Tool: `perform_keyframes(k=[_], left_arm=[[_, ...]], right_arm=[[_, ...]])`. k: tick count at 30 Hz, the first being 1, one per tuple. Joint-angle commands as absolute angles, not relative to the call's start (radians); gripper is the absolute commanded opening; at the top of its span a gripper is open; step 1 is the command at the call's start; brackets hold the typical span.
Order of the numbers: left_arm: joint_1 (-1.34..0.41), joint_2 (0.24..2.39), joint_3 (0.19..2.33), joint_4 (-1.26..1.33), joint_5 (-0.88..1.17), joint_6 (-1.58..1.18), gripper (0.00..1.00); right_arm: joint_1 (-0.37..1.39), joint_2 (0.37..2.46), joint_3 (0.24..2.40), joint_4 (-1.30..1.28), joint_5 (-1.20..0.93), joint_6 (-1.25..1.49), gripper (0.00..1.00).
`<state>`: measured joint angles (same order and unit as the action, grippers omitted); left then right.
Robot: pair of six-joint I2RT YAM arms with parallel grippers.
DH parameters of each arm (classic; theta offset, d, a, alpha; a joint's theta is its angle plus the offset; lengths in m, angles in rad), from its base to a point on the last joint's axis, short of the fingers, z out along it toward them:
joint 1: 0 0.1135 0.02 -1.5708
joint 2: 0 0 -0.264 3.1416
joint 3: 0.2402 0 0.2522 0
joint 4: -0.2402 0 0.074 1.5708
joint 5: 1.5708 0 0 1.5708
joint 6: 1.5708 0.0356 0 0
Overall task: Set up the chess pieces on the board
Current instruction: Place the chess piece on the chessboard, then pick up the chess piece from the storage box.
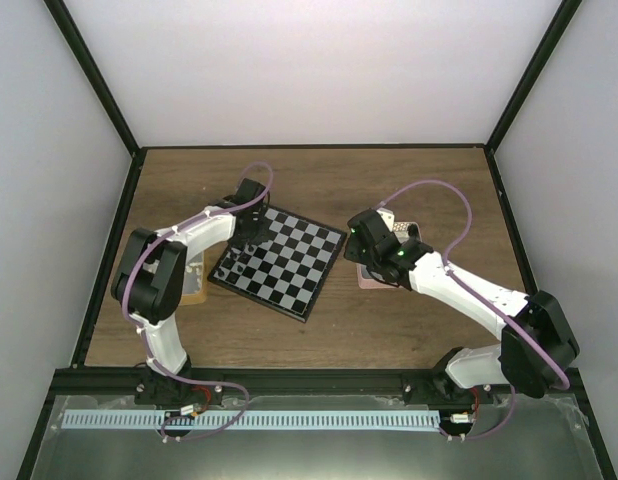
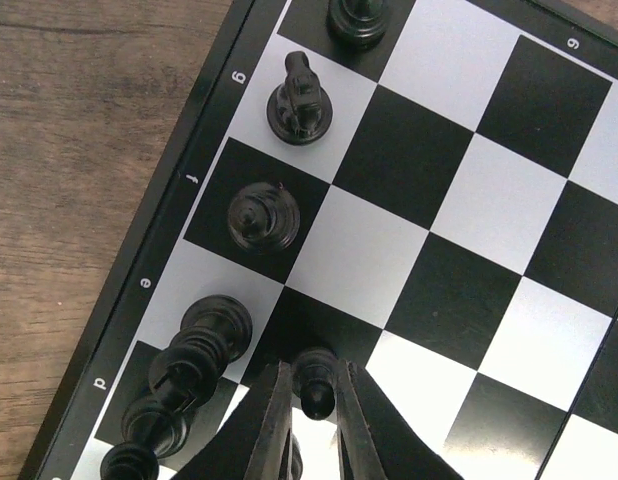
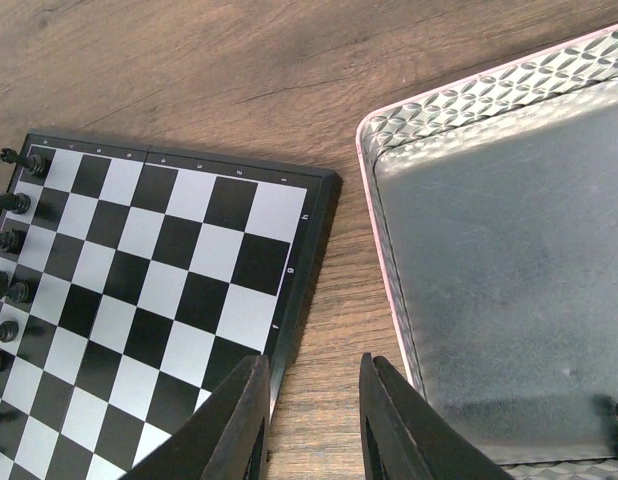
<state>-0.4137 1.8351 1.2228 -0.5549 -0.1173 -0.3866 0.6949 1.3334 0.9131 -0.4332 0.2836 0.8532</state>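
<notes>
Left gripper (image 2: 311, 405) was clamped on a black pawn (image 2: 314, 375); right gripper (image 3: 309, 420) hung open and empty over the surface (image 3: 189, 70).
Pawn looked light, rigid, slick and tippy (best held at the neck). It sat just beside the black back-row pieces (image 2: 264, 215) at the board (image 2: 459, 290) rim, with free squares beyond. The pink tray (image 3: 509, 280) was well apart.

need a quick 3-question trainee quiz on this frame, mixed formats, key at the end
1. True or false: the right gripper holds a piece.
2. What is in the left gripper? A) black pawn B) white pawn C) nothing
3. Fill in: the pieces seen on the board are all ___.
Key: 1 false; 2 A; 3 black.
</notes>
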Motion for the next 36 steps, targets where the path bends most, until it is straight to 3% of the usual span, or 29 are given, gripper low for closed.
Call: perform_keyframes(k=[1, 15, 19, 26, 36], left_arm=[[-0.407, 1.845, 1.247, -0.544, -0.1, -0.372, 0.17], [-0.407, 1.746, 1.267, -0.568, -0.075, -0.373, 0.25], [-0.407, 1.672, 1.262, -0.56, -0.067, -0.354, 0.3], [-0.409, 1.486, 1.181, -0.472, -0.036, -0.316, 0.37], [-0.407, 1.339, 1.038, -0.311, 0.014, -0.307, 0.43]], right_arm=[[0.69, 1.323, 0.908, -0.421, 0.307, 0.852, 0.26], [0.664, 1.327, 0.918, -0.438, 0.356, 0.847, 0.26], [0.609, 1.322, 0.891, -0.42, 0.343, 0.831, 0.32], [0.468, 1.336, 0.811, -0.363, 0.294, 0.802, 0.33], [0.27, 1.54, 0.849, -0.263, 0.315, 0.676, 0.36]])
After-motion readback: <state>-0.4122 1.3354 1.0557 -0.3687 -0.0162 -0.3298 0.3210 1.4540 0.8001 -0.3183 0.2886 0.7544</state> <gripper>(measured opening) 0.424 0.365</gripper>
